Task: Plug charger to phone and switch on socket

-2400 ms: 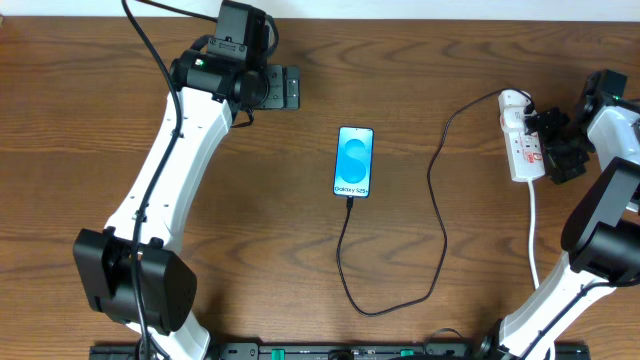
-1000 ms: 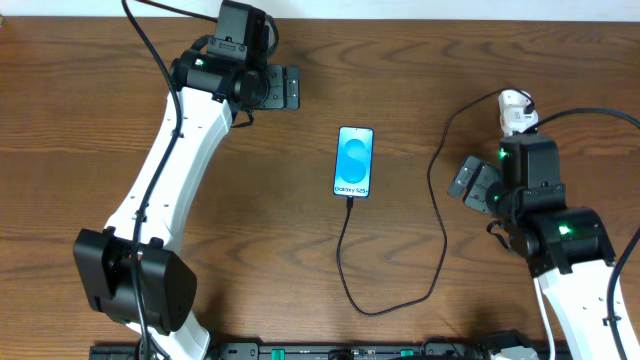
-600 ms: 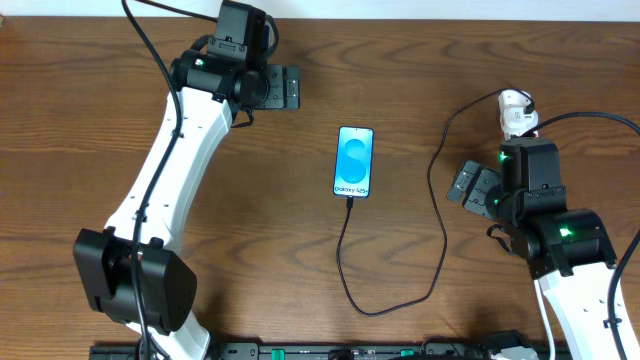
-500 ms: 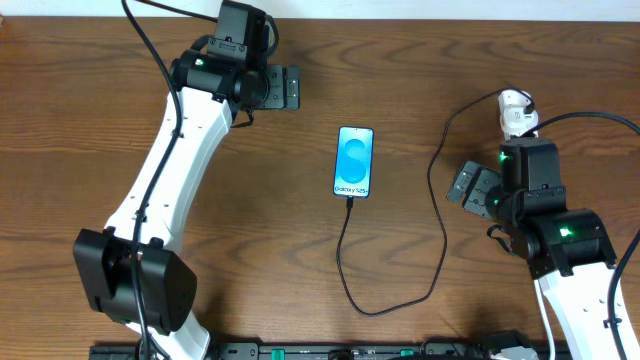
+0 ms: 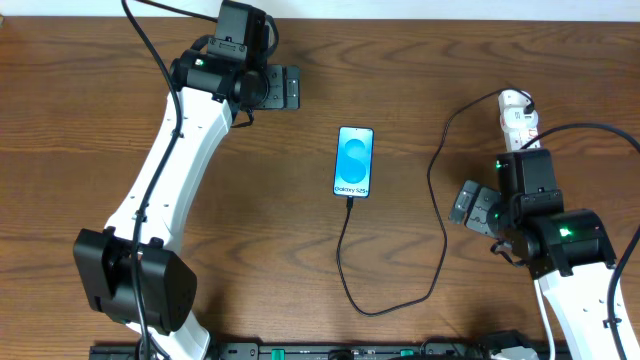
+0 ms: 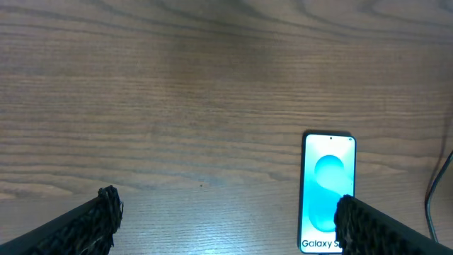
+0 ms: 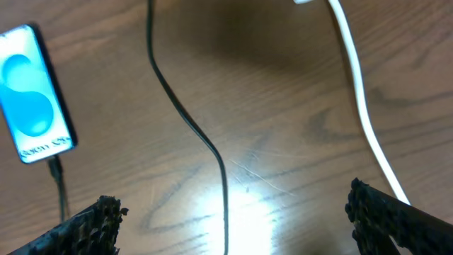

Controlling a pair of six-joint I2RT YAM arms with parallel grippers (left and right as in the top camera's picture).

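Counted on one wooden table [image 5: 60, 120]: one phone [image 5: 354, 162], one charger [image 5: 445, 237], one socket [image 5: 518, 115] with one white cord [image 7: 357, 92], plus one left gripper [image 5: 290, 88] and one right gripper [image 5: 468, 205], two in all.

The charger [image 5: 350, 205] reaches the phone's [image 5: 355, 160] bottom edge; the socket [image 5: 518, 112] lies partly beneath the right arm [image 5: 548, 228].

Bare tabletop [image 5: 280, 220] lies left of the phone [image 5: 355, 161], up to the left arm [image 5: 165, 170]. Right of the phone, the black charger cable [image 5: 444, 235] loops across, with the right arm [image 5: 545, 225] beyond it.
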